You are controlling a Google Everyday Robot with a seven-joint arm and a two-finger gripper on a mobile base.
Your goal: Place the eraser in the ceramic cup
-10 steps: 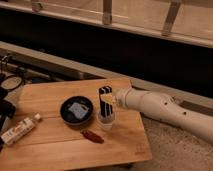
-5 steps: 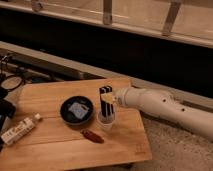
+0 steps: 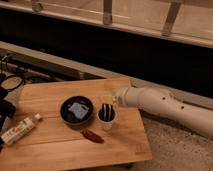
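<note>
End effector (image 3: 106, 109) sits at the tip of the white arm (image 3: 165, 104), which reaches in from 3 o'clock. Its pale tip is above the cup (image 3: 106, 120). It is opening, and it has hold of nothing.

Camera view, change: half a second ago the dark object stood taller above the cup; now it shows shorter and lower, as if dipped into the cup. The cup itself has not shifted. I judge this to be the release, so the task looks near its end.

Eraser: not clearly visible. It may be already inside the cup. A pale bluish piece (image 3: 77, 110) lies in the bowl (image 3: 65, 116), but what it is I cannot say.

Count on the table (image 3: 55, 152): one cup, and one dark bowl just at its 9 o'clock. One small red object (image 3: 93, 136) lies at the cup's 7 o'clock. One bottle (image 3: 19, 131) lies on its side near the table's 9 o'clock edge.
</note>
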